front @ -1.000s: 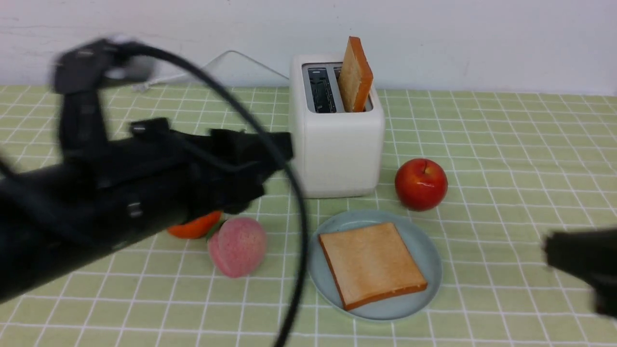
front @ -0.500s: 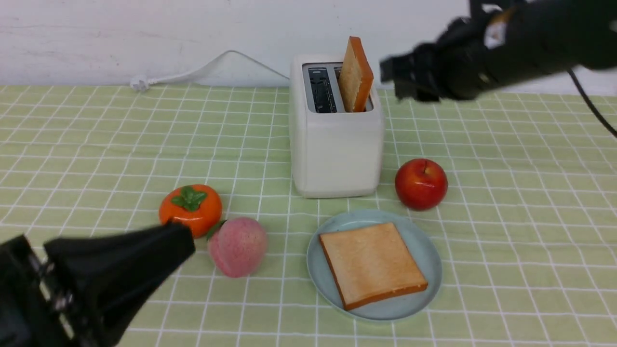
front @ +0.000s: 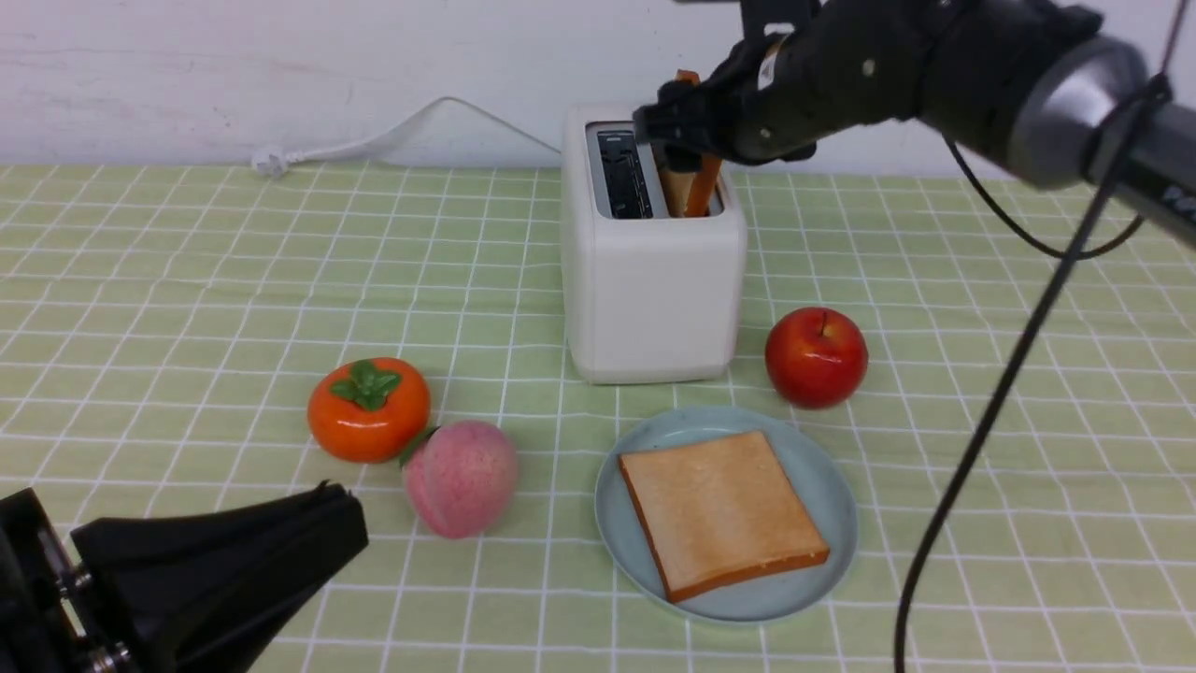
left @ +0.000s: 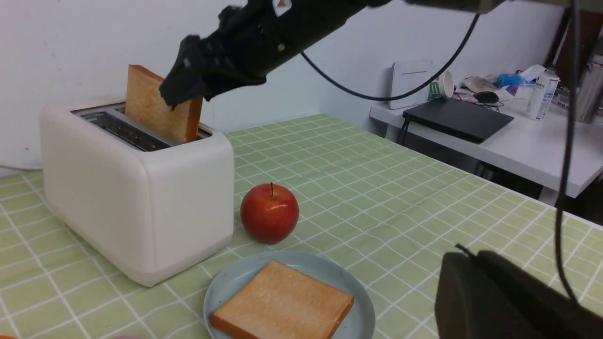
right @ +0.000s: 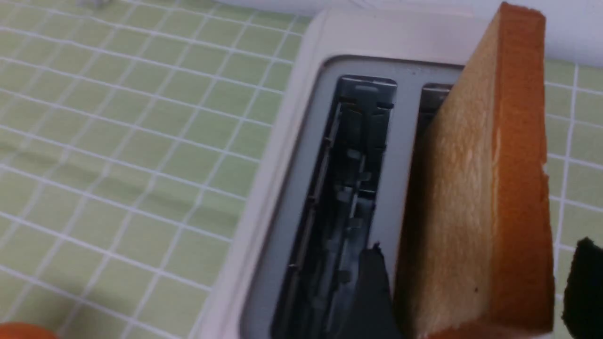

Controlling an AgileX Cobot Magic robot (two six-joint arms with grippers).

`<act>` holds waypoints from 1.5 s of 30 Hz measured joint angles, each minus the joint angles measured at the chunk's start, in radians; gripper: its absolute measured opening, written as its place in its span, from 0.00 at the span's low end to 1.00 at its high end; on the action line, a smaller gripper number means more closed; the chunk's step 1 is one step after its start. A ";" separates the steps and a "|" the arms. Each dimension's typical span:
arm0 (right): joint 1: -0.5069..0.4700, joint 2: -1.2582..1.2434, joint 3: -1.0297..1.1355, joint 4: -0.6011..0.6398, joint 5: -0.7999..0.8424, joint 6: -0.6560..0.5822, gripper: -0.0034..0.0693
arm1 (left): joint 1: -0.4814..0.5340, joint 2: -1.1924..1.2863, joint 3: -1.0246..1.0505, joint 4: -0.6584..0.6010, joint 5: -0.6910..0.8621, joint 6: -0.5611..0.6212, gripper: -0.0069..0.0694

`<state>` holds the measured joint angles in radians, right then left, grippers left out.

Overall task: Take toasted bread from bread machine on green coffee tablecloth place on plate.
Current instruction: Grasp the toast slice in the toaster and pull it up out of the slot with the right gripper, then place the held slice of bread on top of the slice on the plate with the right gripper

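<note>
Second toast: grasp pending.
Upper centre, the right gripper (front: 687, 140), jaws wide, straddles the golden square toast slice (front: 690, 190) standing in the boxy white toaster (front: 654, 290); it should close, then lift straight up, then move toward the pale blue round plate (front: 822, 486).

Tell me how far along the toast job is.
Done: one slice lies flat on the plate. In hand: the right hand, open, straddles the second slice standing in the toaster. Left: grip it, lift it out, set it on the plate.
</note>
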<state>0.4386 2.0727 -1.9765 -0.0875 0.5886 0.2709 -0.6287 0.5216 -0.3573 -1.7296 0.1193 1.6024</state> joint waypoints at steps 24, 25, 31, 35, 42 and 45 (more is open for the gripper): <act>0.000 0.016 -0.002 -0.024 -0.087 0.000 0.18 | 0.000 0.000 0.000 0.000 -0.019 0.000 0.07; 0.000 0.012 -0.002 -0.024 -0.090 0.000 0.18 | 0.000 0.000 0.000 0.000 -0.019 0.000 0.07; 0.015 -0.115 -0.002 0.006 -0.079 0.000 0.17 | 0.000 0.000 0.000 0.000 -0.019 0.000 0.07; 0.030 -0.254 -0.003 0.031 0.011 -0.034 0.17 | 0.000 0.000 0.000 0.000 -0.019 0.000 0.07; -0.010 -0.454 0.040 0.157 0.471 -0.315 0.17 | 0.000 0.000 0.000 0.000 -0.019 0.000 0.08; -0.051 -0.490 0.126 0.276 0.565 -0.382 0.17 | 0.000 0.000 0.000 0.000 -0.019 0.000 0.08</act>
<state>0.3875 1.5827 -1.8501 0.1887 1.1532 -0.1112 -0.6287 0.5216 -0.3573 -1.7296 0.1000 1.6024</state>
